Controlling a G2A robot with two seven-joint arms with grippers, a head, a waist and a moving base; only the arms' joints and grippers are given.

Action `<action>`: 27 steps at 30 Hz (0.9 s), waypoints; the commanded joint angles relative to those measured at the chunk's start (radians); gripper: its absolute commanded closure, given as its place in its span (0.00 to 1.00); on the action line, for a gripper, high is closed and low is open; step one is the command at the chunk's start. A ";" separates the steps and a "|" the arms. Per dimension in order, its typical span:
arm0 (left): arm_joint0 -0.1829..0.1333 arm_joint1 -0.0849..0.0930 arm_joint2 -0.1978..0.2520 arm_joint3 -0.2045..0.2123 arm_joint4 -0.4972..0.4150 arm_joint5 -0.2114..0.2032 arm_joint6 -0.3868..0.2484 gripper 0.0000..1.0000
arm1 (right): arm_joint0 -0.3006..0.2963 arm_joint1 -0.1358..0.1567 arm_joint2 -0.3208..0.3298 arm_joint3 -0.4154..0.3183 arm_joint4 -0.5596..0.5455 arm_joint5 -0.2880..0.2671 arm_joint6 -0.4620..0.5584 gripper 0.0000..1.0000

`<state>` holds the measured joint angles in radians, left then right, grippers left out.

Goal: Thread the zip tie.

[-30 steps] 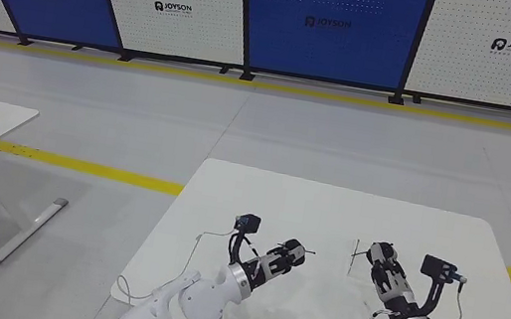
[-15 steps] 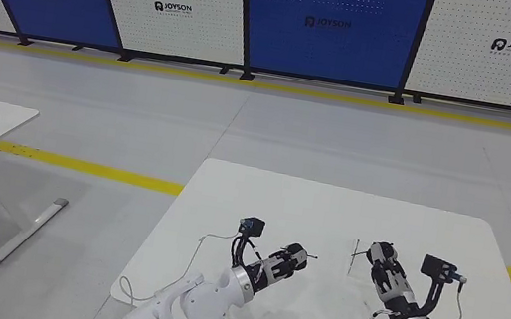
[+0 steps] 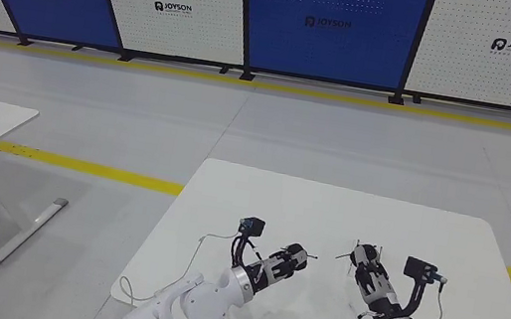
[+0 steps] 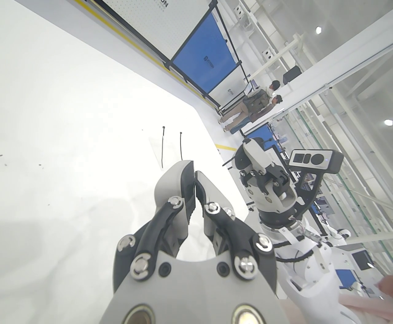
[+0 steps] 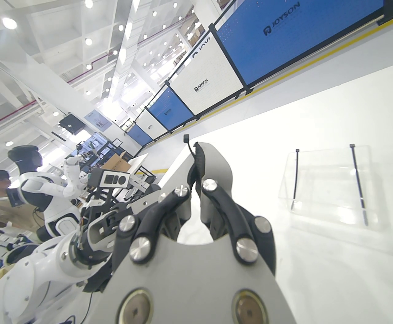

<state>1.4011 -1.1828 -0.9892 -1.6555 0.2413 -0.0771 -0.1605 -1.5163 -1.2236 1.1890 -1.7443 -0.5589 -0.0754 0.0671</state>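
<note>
My right gripper [image 5: 194, 150] is shut on a black zip tie [image 5: 186, 139]; the tie's head sticks up past the fingertips. In the top view this gripper [image 3: 358, 255] hovers over the white table [image 3: 328, 211], a short gap from my left gripper [image 3: 299, 256]. The left gripper [image 4: 195, 172] is shut, and the top view shows a thin black sliver of zip tie [image 3: 310, 255] poking out of its tips toward the right gripper. The left wrist view has the right gripper [image 4: 238, 159] off to the side, tie end pointing this way.
A clear plastic tray [image 5: 325, 171] lies on the table beside the right gripper, holding two spare black zip ties [image 5: 295, 175] [image 5: 357, 181]. The same two ties [image 4: 162, 147] [image 4: 181, 145] lie beyond my left fingertips. The table's rounded edge is near the arms.
The right gripper has moved left with its zip tie, closing the gap to the left gripper. The left gripper shifted slightly right and back early on, then held still.
</note>
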 commanded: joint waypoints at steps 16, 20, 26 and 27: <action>0.000 0.000 0.000 0.000 0.000 0.000 0.000 1.00 | 0.011 -0.011 -0.048 0.037 -0.085 0.029 -0.046 1.00; 0.000 0.000 0.000 0.000 0.000 0.000 0.000 1.00 | 0.011 -0.011 -0.048 0.037 -0.085 0.029 -0.046 1.00; 0.000 0.000 0.000 0.000 0.000 0.000 0.000 1.00 | 0.011 -0.011 -0.048 0.037 -0.085 0.029 -0.046 1.00; 0.000 0.000 0.000 0.000 0.000 0.000 0.000 1.00 | 0.009 -0.011 -0.047 0.038 -0.086 0.030 -0.051 1.00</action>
<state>1.4011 -1.1828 -0.9891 -1.6555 0.2413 -0.0772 -0.1606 -1.5062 -1.2344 1.1415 -1.7068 -0.6439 -0.0462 0.0202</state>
